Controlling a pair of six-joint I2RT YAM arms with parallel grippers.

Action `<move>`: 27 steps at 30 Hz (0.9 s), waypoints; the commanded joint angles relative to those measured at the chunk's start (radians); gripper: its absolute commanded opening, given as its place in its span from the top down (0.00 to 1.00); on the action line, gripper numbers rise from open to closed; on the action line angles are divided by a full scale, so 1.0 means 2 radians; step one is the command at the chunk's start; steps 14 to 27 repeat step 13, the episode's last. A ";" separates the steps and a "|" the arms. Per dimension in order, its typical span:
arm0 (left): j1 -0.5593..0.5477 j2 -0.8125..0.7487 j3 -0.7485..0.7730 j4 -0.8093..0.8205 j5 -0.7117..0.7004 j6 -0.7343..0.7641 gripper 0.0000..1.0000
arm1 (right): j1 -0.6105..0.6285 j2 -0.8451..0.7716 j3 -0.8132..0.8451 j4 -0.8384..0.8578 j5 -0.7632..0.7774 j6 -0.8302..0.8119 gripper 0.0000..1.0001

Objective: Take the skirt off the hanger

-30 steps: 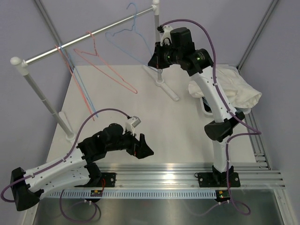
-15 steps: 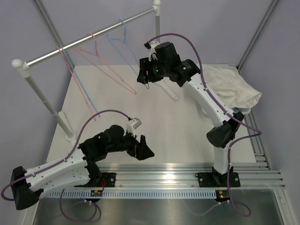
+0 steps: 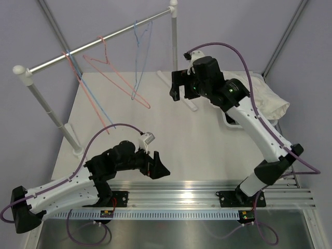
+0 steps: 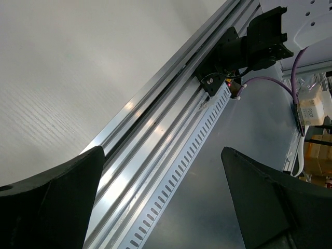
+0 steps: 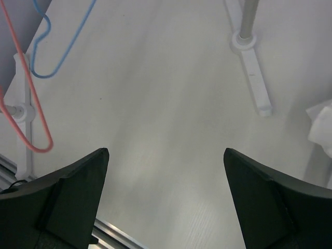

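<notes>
The pink hanger (image 3: 111,73) hangs bare on the metal rail (image 3: 78,51) at the back left; its lower corner also shows in the right wrist view as the pink hanger (image 5: 32,111). The skirt lies heaped in a white basket at the back right. My right gripper (image 3: 175,85) hovers open above the table, right of the hangers, and the right gripper (image 5: 165,153) has nothing between its fingers. My left gripper (image 3: 160,166) stands open low near the table's front edge; the left gripper (image 4: 162,150) looks down at the aluminium base rail.
A light-blue hanger (image 3: 139,57) hangs edge-on on the rail right of the pink one, and another (image 3: 89,96) hangs at the rail's left. The rack's post and foot (image 3: 179,88) stand beside my right gripper. The crumpled white skirt (image 3: 267,96) lies in the basket at the table's right edge.
My right gripper has opened and let go of the light-blue hanger, which now hangs on the rail. That arm drew back to the right and lower. The left arm has not moved.
</notes>
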 commanded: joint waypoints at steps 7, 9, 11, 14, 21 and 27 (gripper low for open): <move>-0.004 -0.029 -0.029 0.049 0.020 -0.011 0.01 | 0.001 -0.268 -0.331 0.052 0.081 0.081 0.01; -0.004 -0.036 -0.040 0.063 0.029 -0.018 0.01 | 0.000 -0.340 -0.382 0.055 0.075 0.112 0.00; -0.004 -0.042 -0.048 0.080 0.041 -0.027 0.01 | 0.000 -0.416 -0.450 0.062 0.071 0.147 0.01; -0.005 -0.047 -0.061 0.100 0.053 -0.035 0.01 | 0.000 -0.465 -0.510 0.081 0.051 0.164 0.00; -0.005 -0.047 -0.061 0.100 0.053 -0.035 0.01 | 0.000 -0.465 -0.510 0.081 0.051 0.164 0.00; -0.005 -0.047 -0.061 0.100 0.053 -0.035 0.01 | 0.000 -0.465 -0.510 0.081 0.051 0.164 0.00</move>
